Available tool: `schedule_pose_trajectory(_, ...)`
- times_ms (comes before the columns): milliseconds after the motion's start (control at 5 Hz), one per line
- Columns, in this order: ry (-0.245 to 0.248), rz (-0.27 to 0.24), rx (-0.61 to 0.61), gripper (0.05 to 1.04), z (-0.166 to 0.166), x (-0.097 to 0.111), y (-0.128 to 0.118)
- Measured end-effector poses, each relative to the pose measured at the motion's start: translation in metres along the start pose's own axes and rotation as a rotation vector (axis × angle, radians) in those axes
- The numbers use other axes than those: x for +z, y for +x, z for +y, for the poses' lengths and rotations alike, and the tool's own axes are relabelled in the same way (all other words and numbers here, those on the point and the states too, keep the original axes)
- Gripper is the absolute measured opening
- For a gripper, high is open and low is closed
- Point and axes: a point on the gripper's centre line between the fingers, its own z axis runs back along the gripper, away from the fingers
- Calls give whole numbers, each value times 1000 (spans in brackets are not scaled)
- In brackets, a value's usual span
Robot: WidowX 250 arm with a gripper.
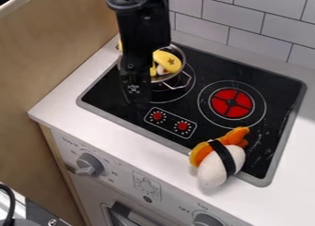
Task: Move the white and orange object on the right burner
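Sushi (216, 167): 1 | burners (232, 103): 2 | pot (183, 59): 1 | tool (137, 93): 1, can't tell if clenched

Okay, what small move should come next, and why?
I'd probably bring the arm across above the white and orange toy. The arm hangs over the stovetop's left side, while the toy lies over its front edge, partly on the counter, short of the red right burner.
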Motion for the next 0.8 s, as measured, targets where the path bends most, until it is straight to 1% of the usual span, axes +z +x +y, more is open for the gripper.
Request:
schedule_pose_trajectory(200, -19, 11, 20, 998, -3, -4, -2)
schedule_pose_trajectory(400, -10, 54, 174, 998, -12, -4, 8)
schedule_pose_trajectory(600, 4, 67, 370, 998, -11, 5, 14)
schedule_pose_trajectory(800, 41, 86, 483, 998, -1, 17, 12)
